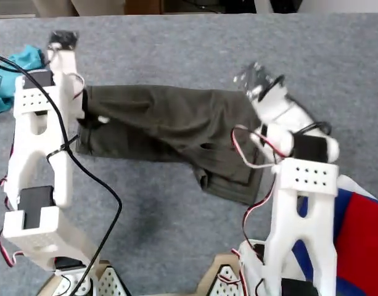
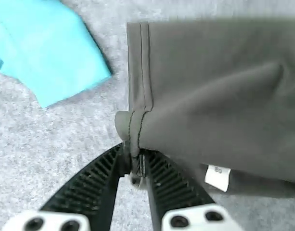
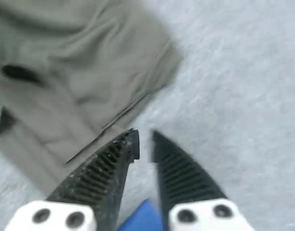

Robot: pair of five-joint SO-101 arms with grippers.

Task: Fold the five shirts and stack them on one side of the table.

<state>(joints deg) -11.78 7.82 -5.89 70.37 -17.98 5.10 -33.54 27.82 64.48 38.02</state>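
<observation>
A dark olive shirt (image 1: 170, 123) lies crumpled across the middle of the grey table. My left gripper (image 2: 135, 163) is shut on the shirt's stitched hem (image 2: 137, 96), at the shirt's left edge (image 1: 85, 120) in the high view. A white tag (image 2: 217, 175) shows just beside the pinch. My right gripper (image 3: 143, 140) hangs just off the olive shirt (image 3: 75, 82), its fingers a little apart with nothing between them. In the high view it sits at the shirt's far right corner (image 1: 249, 80). A cyan shirt (image 1: 13, 77) lies at the far left.
The cyan shirt (image 2: 46, 48) rests close to the held hem. A red and blue shirt (image 1: 361, 234) lies at the near right, beside the right arm's base. Bare grey table (image 1: 176, 43) stretches behind the olive shirt and in front of it.
</observation>
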